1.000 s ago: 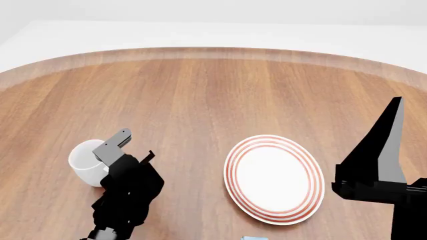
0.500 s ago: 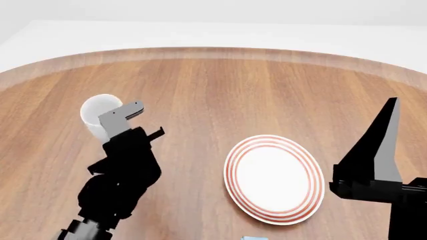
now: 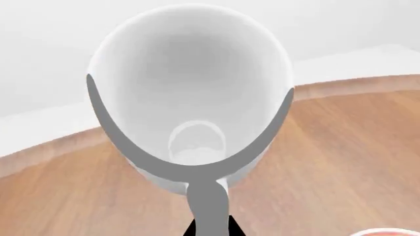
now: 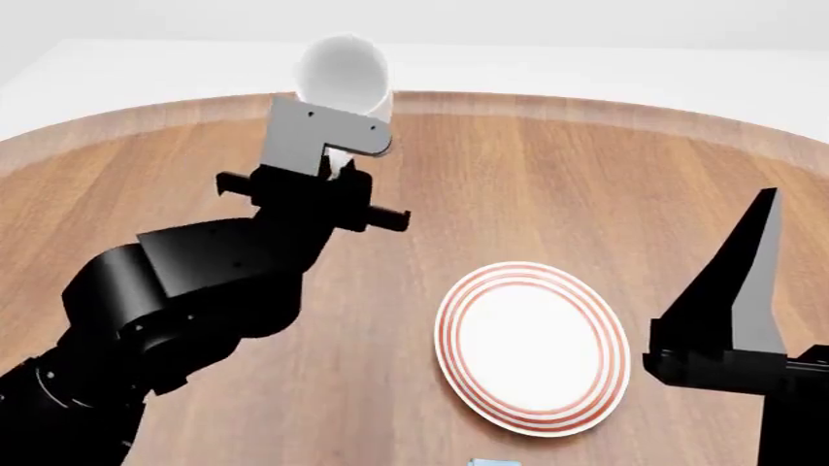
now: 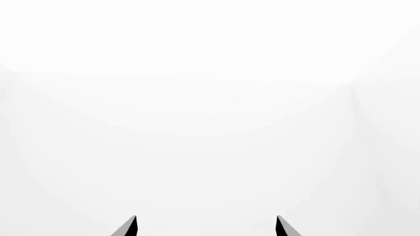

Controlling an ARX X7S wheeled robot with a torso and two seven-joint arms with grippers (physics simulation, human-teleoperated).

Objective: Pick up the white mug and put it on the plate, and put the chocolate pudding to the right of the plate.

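Note:
My left gripper (image 4: 334, 146) is shut on the white mug (image 4: 345, 73) and holds it high above the wooden table, left of and behind the plate. In the left wrist view the mug (image 3: 190, 88) fills the frame, its mouth facing the camera, its shaded grey handle between the black fingertips. The plate (image 4: 531, 347), white with red rings, lies flat at the front right of the table. A blue sliver at the bottom edge is the chocolate pudding (image 4: 494, 462), just in front of the plate. My right gripper (image 5: 204, 227) is open and empty, pointing at blank white space; its arm (image 4: 732, 320) stands right of the plate.
The round wooden table (image 4: 518, 165) has a raised rim at the back. A red sliver of the plate (image 3: 384, 232) shows in the left wrist view. My left arm (image 4: 194, 291) reaches over the table's left half.
My left gripper has lifted the mug from the table's left side, up and rightward, to well above the surface. The right arm has stayed put.

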